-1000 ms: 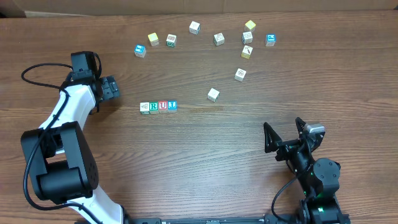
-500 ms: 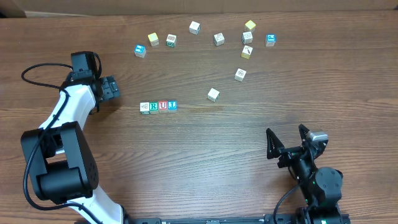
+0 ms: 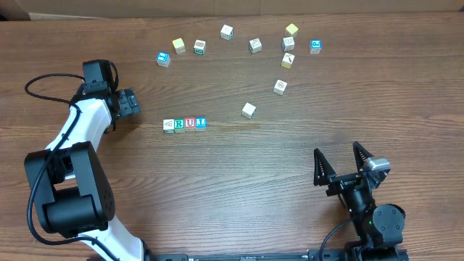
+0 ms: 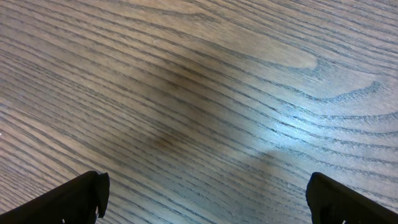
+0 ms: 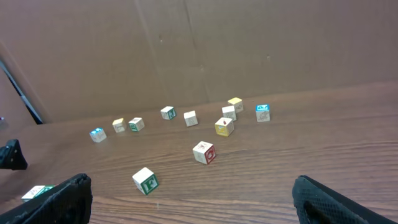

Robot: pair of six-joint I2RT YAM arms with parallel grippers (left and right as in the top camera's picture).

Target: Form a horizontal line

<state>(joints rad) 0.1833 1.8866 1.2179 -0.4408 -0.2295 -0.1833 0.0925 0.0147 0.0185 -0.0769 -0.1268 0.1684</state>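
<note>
overhead, the horizontal line (image 3: 184,124) sits on the wooden table (image 3: 254,181) — four small cubes touching side by side in a straight row: a pale one with a green mark, a green r, a red u, a blue letter. only this view shows the whole row and both arms together. the left gripper (image 3: 130,102) is near the line's left end, a little farther up the picture, not touching it. the right gripper (image 3: 341,165) is well apart, to the line's lower right. loose cubes (image 3: 249,110) are scattered beyond the line and to its right.

the left wrist view shows only bare wood grain between two dark fingertips (image 4: 84,193), spread wide and holding nothing.

the right wrist view looks across the table — scattered cubes, a brown cardboard wall (image 5: 186,50) behind them, the line's end just visible at the lower left edge. its fingers (image 5: 62,199) are spread wide too, empty.
</note>
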